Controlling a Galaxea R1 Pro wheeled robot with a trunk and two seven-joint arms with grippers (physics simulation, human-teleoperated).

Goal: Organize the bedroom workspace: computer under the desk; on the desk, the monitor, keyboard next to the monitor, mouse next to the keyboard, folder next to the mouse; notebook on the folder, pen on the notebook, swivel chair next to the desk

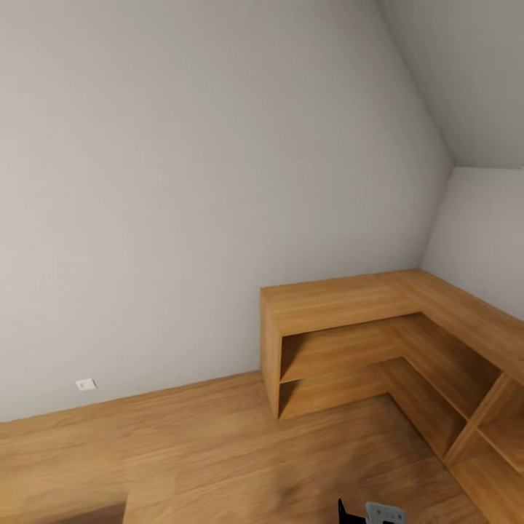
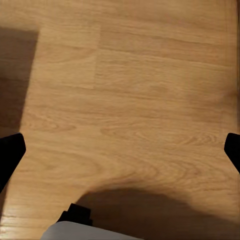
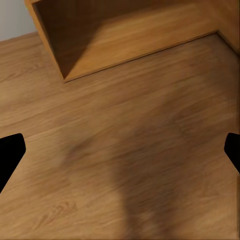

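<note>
I am facing a room corner with bare grey walls and a wooden floor. The desk, swivel chair, computer and the other task things are out of view. My left gripper hangs open over the floor boards, its black fingertips wide apart with nothing between them. My right gripper is also open and empty over the floor, a short way from the end of the wooden shelving.
Low L-shaped wooden shelving with open compartments fills the corner at the right; its end compartment faces the right gripper. A white wall outlet sits low on the left wall. A grey part of my own body casts a shadow on the floor.
</note>
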